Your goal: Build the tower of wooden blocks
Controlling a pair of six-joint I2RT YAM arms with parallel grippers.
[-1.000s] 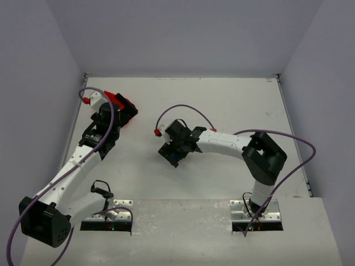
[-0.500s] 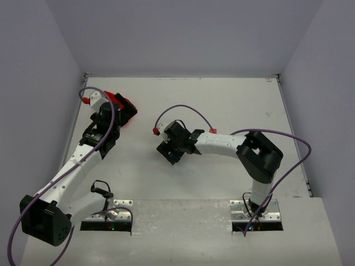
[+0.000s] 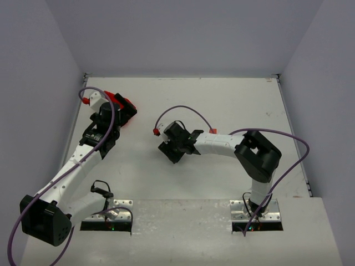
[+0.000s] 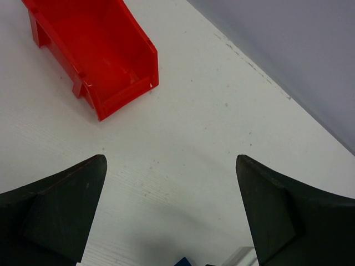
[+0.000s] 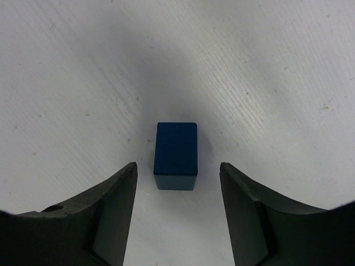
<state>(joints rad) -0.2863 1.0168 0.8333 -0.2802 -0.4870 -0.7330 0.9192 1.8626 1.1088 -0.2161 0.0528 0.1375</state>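
— Looking at the task, how much is built?

— Nothing is stacked, as far as I can see. The dark blue block [image 5: 176, 148] lies alone near the middle of the tabletop [image 5: 277, 83]. The right hand [image 5: 177, 167] is half spread around it with a gap on each side, not pinching. The left hand [image 4: 172, 166] is spread wide, near the red bin [image 4: 125, 91]. I judge that all the stacking is left to do.

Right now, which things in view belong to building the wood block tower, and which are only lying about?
For the job:
- small dark blue rectangular wooden block, between the sides of the open right hand, not gripped

Just lying about:
- red plastic bin, ahead of the open left hand
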